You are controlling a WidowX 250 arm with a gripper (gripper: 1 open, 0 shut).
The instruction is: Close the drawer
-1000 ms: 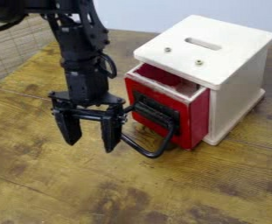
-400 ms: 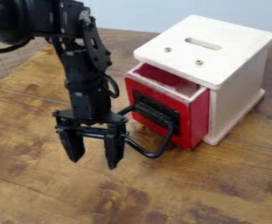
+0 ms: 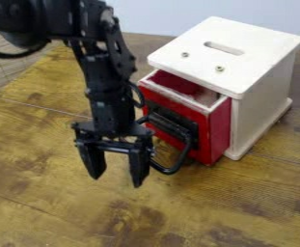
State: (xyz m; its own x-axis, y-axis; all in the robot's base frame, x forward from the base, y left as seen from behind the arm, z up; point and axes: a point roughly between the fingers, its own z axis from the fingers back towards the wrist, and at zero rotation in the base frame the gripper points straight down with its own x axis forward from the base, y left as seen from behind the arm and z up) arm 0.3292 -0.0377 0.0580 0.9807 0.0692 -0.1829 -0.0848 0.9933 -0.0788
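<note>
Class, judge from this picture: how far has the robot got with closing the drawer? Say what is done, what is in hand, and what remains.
Done: nothing yet; the red drawer juts out of the cream-white box. In hand: the gripper, jaws open and empty, hangs in front of the loop handle. Left: meeting the drawer front and pushing it fully in.

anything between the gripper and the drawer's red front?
Only the drawer's own black loop handle in the single camera view. The open gripper hangs just in front of the drawer, which is partly pulled out; otherwise bare wooden table.
</note>
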